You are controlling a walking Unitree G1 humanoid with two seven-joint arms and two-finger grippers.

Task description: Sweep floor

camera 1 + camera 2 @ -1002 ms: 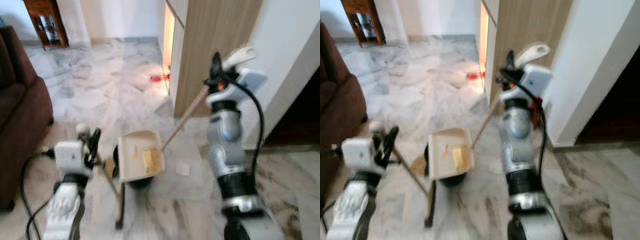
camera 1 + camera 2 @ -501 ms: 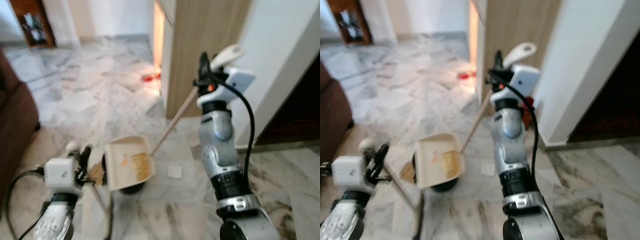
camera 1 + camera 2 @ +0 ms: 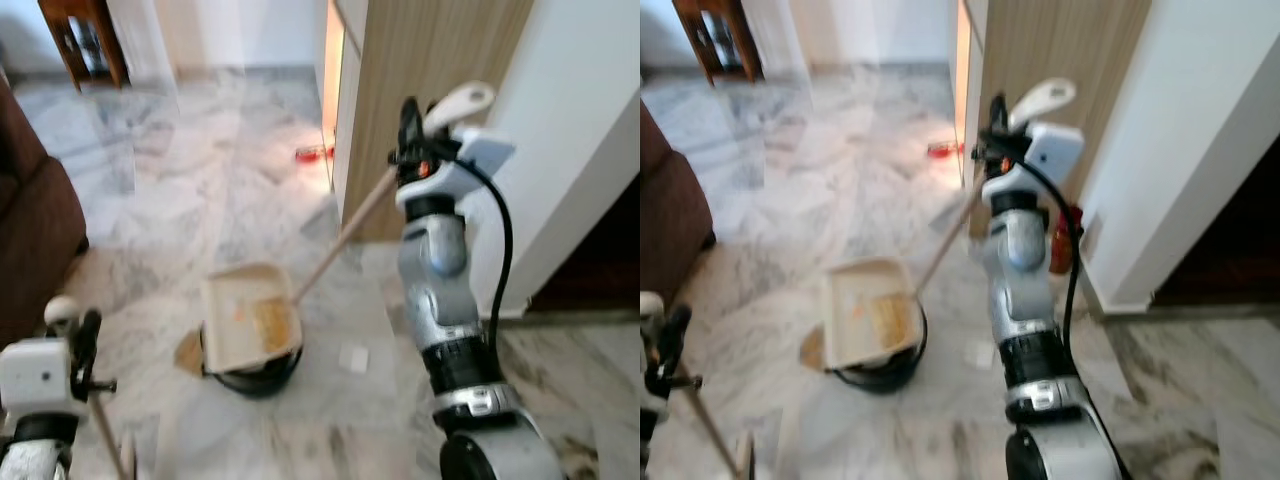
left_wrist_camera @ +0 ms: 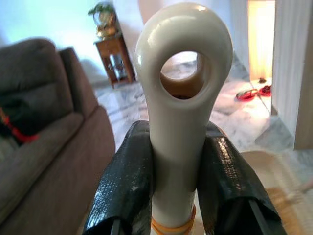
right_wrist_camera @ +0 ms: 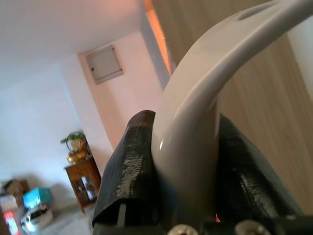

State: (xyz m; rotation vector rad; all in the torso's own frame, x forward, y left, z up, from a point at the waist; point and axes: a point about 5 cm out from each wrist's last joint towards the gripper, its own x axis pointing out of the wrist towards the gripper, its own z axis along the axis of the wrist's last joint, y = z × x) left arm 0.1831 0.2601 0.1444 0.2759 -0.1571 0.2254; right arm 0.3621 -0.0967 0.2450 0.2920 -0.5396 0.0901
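Left eye view: the right end effector (image 3: 408, 128), raised at about 1 o'clock of the frame, is clamped on the cream plastic hooked grip (image 3: 458, 101) of a long wooden-handled dustpan. Its wooden shaft (image 3: 340, 238) slants down toward 7 o'clock to the cream rectangular pan (image 3: 249, 317), which is raised off the grey-veined white marble floor (image 3: 200, 190) at frame centre with yellowish debris already inside it. A dark round bin (image 3: 252, 373) sits beneath the pan. The left end effector (image 3: 78, 352), at 8 o'clock, is clamped on the cream ring-topped handle (image 4: 182, 98) of a broom whose wooden stick (image 3: 105, 437) runs down out of frame; its head cannot be seen.

Progress, as a judgement: some sweepings are collected, so the task is partly done. Left on the floor are a small pale paper scrap (image 3: 352, 357) at 4 o'clock of the pan, a brown fragment (image 3: 188, 352) beside its 8 o'clock edge, and a red object (image 3: 312, 154) near the wooden cabinet (image 3: 430, 60) at 12 o'clock. A brown sofa (image 3: 30, 225) stands at 9 o'clock.
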